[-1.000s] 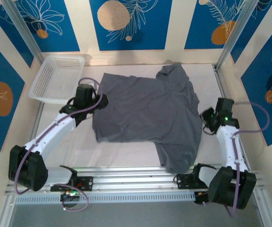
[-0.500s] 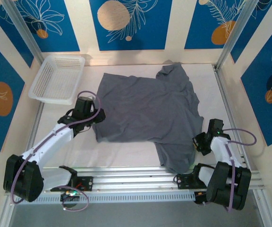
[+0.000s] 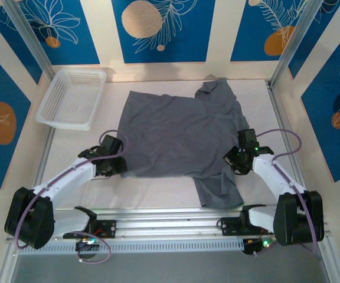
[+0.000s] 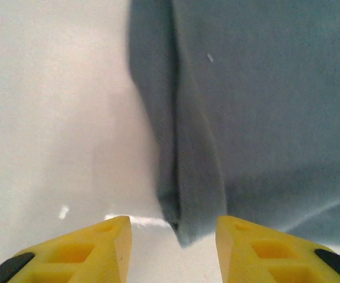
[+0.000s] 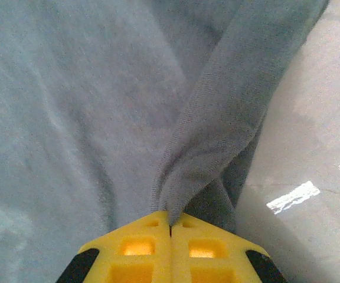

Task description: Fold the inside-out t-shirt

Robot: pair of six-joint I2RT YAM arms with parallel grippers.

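Slate-grey inside-out t-shirt (image 3: 182, 141) spread on the table (image 3: 158, 191), to the right of the white mesh basket (image 3: 72, 97) and nearer the arms. Its main panel lies crosswise, with one flap trailing nearward. The left gripper (image 3: 114, 165), jaws parted, straddles its basket-side near corner. The right gripper (image 3: 238, 159) pinches a fold of the edge farthest from the basket.
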